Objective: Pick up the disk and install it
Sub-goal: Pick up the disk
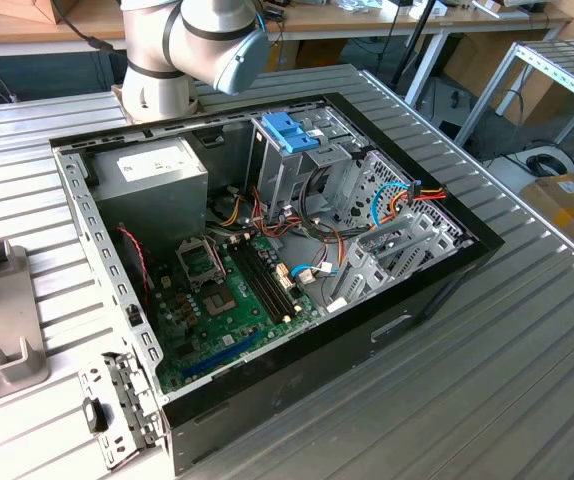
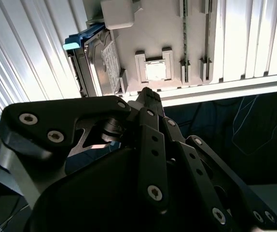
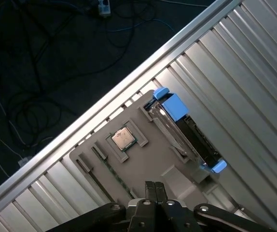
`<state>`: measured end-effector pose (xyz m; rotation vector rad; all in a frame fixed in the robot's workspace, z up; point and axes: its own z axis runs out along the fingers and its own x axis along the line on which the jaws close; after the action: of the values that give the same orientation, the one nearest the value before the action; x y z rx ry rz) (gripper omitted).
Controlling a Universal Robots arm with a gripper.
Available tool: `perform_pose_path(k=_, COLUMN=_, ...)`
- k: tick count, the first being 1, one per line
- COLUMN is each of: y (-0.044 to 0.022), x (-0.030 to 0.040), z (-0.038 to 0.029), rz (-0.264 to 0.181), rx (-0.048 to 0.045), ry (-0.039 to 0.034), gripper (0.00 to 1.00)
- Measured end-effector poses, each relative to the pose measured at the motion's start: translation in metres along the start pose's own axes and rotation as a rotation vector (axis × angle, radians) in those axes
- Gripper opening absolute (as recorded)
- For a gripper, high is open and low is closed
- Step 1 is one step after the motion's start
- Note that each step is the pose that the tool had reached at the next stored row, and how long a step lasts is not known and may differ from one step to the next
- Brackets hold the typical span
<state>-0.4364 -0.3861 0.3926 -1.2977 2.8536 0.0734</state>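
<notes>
The disk (image 3: 189,135) stands on edge in a slot at the grey holder's (image 3: 148,162) side, and the print on its white label (image 2: 110,60) is too small to read. The gripper (image 3: 156,186) hangs over the holder, jaws pressed together and empty, clear of the disk.

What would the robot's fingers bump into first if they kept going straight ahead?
Probably the grey holder tray, on its bare part between the square chip and the disk, judging from the first wrist view. The gripper hangs above it; depth is hard to judge.
</notes>
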Motion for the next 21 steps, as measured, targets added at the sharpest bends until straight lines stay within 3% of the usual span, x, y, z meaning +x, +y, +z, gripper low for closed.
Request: perform_pose_path(k=21, y=0.0, x=0.0, z=0.0, rz=-0.041, rx=-0.0009, ry=0.0016, gripper=0.1)
